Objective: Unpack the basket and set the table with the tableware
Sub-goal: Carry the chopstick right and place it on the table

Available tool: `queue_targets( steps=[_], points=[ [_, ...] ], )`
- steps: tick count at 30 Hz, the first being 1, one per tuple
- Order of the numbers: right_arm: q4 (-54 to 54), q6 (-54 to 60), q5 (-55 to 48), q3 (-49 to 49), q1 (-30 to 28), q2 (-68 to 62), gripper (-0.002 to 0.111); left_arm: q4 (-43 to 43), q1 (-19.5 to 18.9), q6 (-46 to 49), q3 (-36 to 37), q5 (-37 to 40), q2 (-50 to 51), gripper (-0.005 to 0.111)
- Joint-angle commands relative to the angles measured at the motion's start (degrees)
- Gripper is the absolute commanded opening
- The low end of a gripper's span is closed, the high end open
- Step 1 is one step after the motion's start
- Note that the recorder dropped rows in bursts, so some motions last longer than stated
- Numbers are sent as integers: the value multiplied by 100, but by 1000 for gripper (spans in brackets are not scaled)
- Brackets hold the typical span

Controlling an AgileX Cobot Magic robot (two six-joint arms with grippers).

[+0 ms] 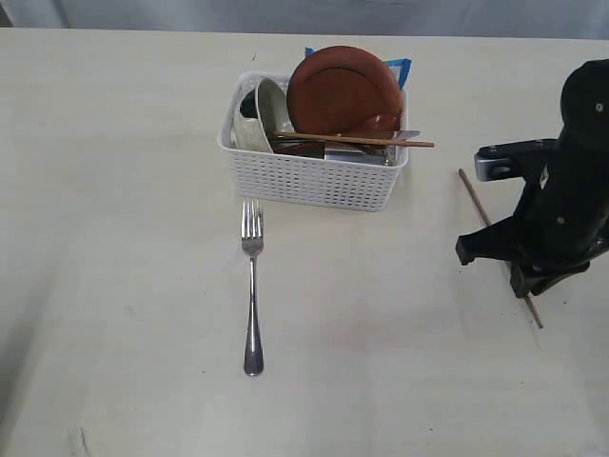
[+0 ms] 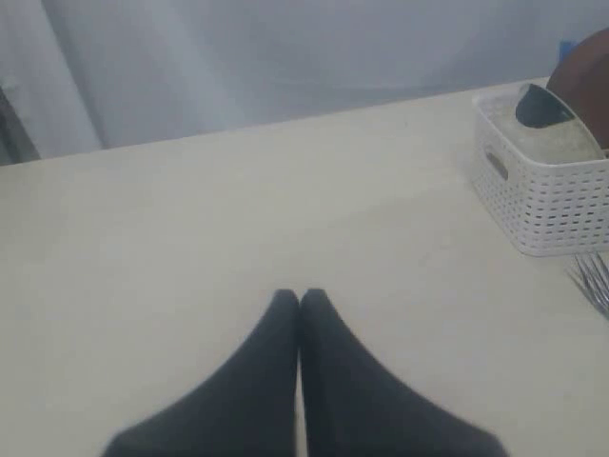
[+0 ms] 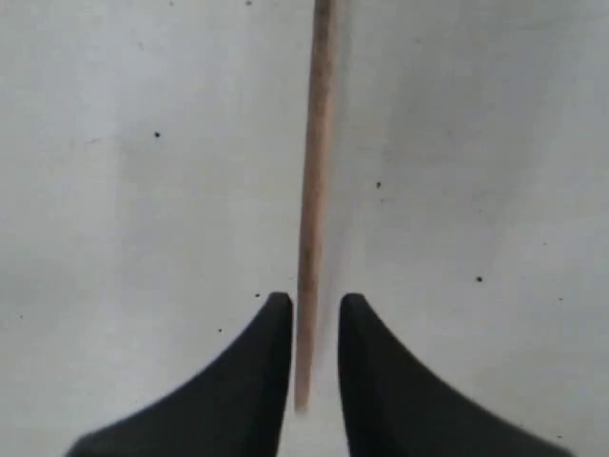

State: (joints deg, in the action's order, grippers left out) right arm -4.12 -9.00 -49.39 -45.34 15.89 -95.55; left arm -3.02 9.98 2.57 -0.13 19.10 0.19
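Note:
The white basket (image 1: pixel 314 178) stands at the table's far middle. It holds the reddish-brown plate (image 1: pixel 343 90) on edge, the cream bowl (image 1: pixel 265 119) on its side and one wooden chopstick (image 1: pixel 366 141) across its rim. The steel fork (image 1: pixel 252 286) lies on the table (image 1: pixel 124 238) in front of the basket. A second chopstick (image 3: pixel 314 162) is just above the table at the right. My right gripper (image 3: pixel 315 303) is just letting it go, the stick's end between its fingers. My left gripper (image 2: pixel 300 297) is shut and empty over bare table, left of the basket (image 2: pixel 542 205).
A blue snack bag (image 1: pixel 403 68) pokes out behind the plate. The right arm (image 1: pixel 557 209) covers the middle of the chopstick (image 1: pixel 473 197) just above the table. The fork's tines (image 2: pixel 595 278) show at the edge of the left wrist view.

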Motion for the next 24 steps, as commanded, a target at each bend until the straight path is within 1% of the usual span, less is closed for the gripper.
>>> queue_targets(
  steps=[1, 3, 6, 8, 12, 16, 21, 24],
  points=[
    [-3, 145, 51, 9, -35, -17, 40, 8, -14, -2, 13, -26, -19, 0],
    [-3, 154, 51, 9, -35, -7, 45, 8, -14, -2, 13, -26, -19, 0],
    [-3, 223, 0, -36, -35, 2, 45, 8, -14, -2, 13, -26, -19, 0],
    [7, 404, -232, -173, -35, 2, 45, 8, -14, -2, 13, -26, -19, 0],
    [22, 808, -1046, -732, -35, 17, 45, 8, -14, -2, 13, -26, -19, 0],
    [561, 1579, -1544, -1430, -35, 157, 45, 8, -14, -2, 13, -26, -19, 0],
    [1345, 2676, -1533, -2153, -24, 450, 45, 8, -14, -2, 13, -26, -19, 0],
    [1164, 2764, -1449, -2514, 145, 516, 45, 8, -14, -2, 13, -26, -19, 0]
  ],
)
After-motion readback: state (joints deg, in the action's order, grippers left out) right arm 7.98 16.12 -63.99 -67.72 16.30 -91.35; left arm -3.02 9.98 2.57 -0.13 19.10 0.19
